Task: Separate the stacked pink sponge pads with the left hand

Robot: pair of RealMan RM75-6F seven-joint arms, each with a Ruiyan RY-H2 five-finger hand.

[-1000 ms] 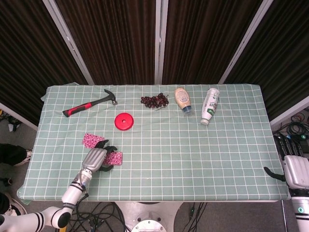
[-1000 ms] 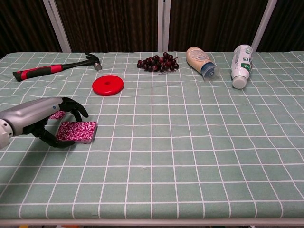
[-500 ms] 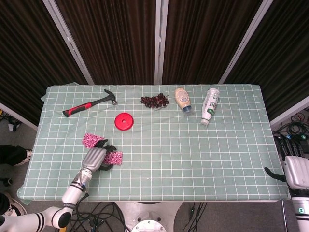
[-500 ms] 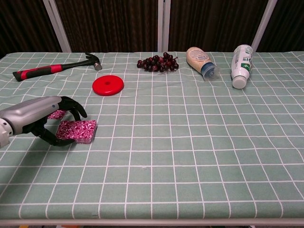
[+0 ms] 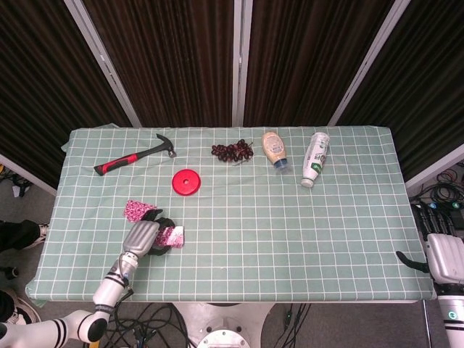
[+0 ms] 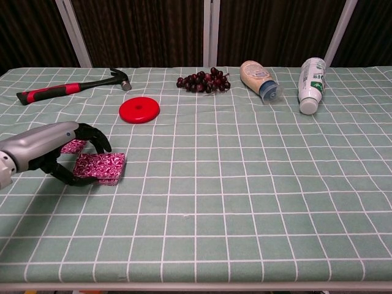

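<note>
Three pink patterned sponge pads lie near the table's front left, two stacked and one apart. The single pad (image 5: 135, 209) (image 6: 76, 146) lies flat on the cloth behind my left hand. My left hand (image 5: 147, 236) (image 6: 56, 149) grips the left end of the stack, with fingers curled over its top and the thumb along its near side. The top pad looks tilted, with a pale edge showing in the head view. My right hand (image 5: 441, 254) hangs past the table's right edge with its fingers apart, holding nothing.
A red disc (image 5: 186, 181) (image 6: 139, 109) lies behind the pads. A hammer (image 5: 135, 156) (image 6: 70, 87) is at the back left. Dark grapes (image 5: 233, 151), a sauce bottle (image 5: 273, 148) and a white bottle (image 5: 315, 158) lie along the back.
The top pad of the gripped stack has tipped and shifted slightly in my left hand, its edge now showing. The right hand has not moved.
</note>
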